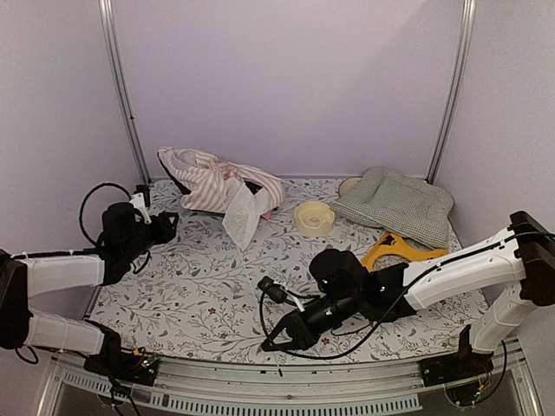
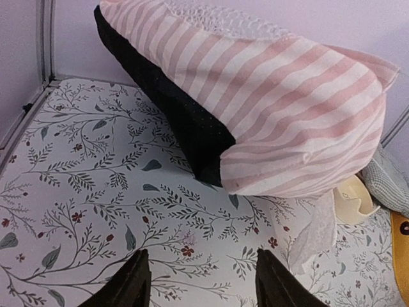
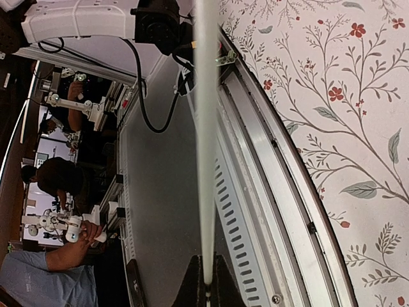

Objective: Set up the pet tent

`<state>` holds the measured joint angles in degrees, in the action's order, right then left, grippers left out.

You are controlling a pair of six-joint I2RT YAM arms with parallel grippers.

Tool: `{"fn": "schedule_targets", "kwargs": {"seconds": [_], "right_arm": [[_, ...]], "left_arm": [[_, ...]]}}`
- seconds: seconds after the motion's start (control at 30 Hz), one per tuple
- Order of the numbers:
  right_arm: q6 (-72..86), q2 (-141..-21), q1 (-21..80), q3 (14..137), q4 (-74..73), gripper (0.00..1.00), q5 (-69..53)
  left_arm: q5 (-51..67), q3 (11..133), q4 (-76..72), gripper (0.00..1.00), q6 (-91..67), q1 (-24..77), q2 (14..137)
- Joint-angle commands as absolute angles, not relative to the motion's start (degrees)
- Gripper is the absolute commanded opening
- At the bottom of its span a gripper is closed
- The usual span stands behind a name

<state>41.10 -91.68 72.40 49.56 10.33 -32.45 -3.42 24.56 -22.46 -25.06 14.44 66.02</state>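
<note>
The pet tent (image 1: 221, 184) lies collapsed at the back left of the table, its pink-and-white striped fabric in a heap and its white sheer flap (image 1: 241, 218) hanging forward. In the left wrist view the tent (image 2: 275, 109) fills the top, with dark mesh on its left side. My left gripper (image 1: 169, 224) is open and empty, just left of the tent, its fingers over the bare tablecloth (image 2: 201, 256). My right gripper (image 1: 270, 344) is at the table's front edge. It is shut on a thin white pole (image 3: 206, 128) that runs straight out from the jaws (image 3: 208, 281).
A cream bowl (image 1: 313, 217) sits right of the tent. A green-and-white checked cushion (image 1: 396, 205) lies at the back right. A yellow curved piece (image 1: 390, 251) lies in front of it. The metal frame rail (image 3: 281, 192) runs along the table's front edge.
</note>
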Motion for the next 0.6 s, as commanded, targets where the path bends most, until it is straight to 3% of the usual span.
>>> {"fn": "schedule_targets", "kwargs": {"seconds": [0.0,0.2,0.57], "right_arm": [[40.7,-90.0,70.6,49.8,11.9,0.0,-31.2],[40.2,-89.2,70.3,49.0,11.8,0.0,-30.9],[39.8,-87.5,70.0,48.4,10.8,0.0,-30.7]], "left_arm": [[-0.3,23.4,-42.0,0.55,-13.4,13.9,71.5],[6.2,28.7,-43.1,0.46,-6.0,13.9,79.8],[5.0,37.7,-35.4,0.41,-0.3,14.3,86.0]]}}
